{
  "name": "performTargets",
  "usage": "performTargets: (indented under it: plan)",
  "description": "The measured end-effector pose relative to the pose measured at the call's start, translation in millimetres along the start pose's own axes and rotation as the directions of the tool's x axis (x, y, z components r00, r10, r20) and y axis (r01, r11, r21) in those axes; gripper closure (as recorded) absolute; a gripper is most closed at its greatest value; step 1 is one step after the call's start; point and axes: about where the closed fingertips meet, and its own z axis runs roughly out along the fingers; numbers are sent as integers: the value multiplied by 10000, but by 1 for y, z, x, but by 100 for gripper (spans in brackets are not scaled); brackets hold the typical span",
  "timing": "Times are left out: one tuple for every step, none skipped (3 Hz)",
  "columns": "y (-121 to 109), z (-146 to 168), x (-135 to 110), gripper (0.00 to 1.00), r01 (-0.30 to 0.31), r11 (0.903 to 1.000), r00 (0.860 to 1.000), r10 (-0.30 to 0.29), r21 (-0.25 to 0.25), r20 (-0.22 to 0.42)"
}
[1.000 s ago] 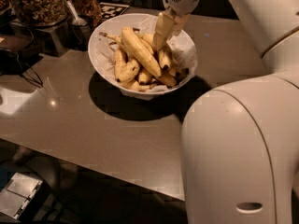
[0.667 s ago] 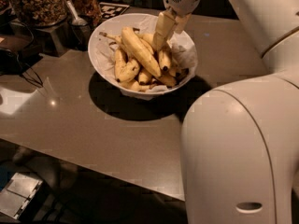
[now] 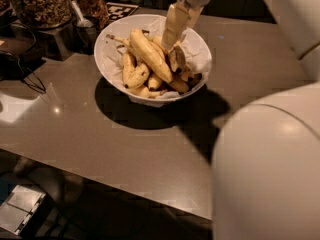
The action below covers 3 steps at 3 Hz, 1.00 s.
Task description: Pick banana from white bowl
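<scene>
The white bowl (image 3: pixel 114 44) with crumpled paper lining stands on the brown table and holds several bananas. The long, clean yellow banana (image 3: pixel 149 54) lies across the middle. A shorter curved banana with brown blotches (image 3: pixel 176 59) lies to its right. My gripper (image 3: pixel 170 43) comes down from the top into the bowl. Its tip is over the pile, between the long banana and the blotched one, right at the blotched banana's upper end. Whether it touches or holds a banana does not show.
Clear jars of nuts (image 3: pixel 37 4) with a scoop (image 3: pixel 80 19) stand at the back left, close to the bowl's rim. Black cables (image 3: pixel 22 79) lie at the left. My white arm body (image 3: pixel 270 169) fills the right foreground. The table's front edge (image 3: pixel 125 186) runs below.
</scene>
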Motion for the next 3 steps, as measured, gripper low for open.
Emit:
performTargets:
  plan:
    - [52, -53, -4, 29, 1320, 9908, 9899, -1333, 285, 481]
    - [88, -90, -4, 30, 2041, 9778, 9745, -2076, 481, 855]
    - [105, -111, -5, 12, 2234, 9696, 9674, -2330, 995, 991]
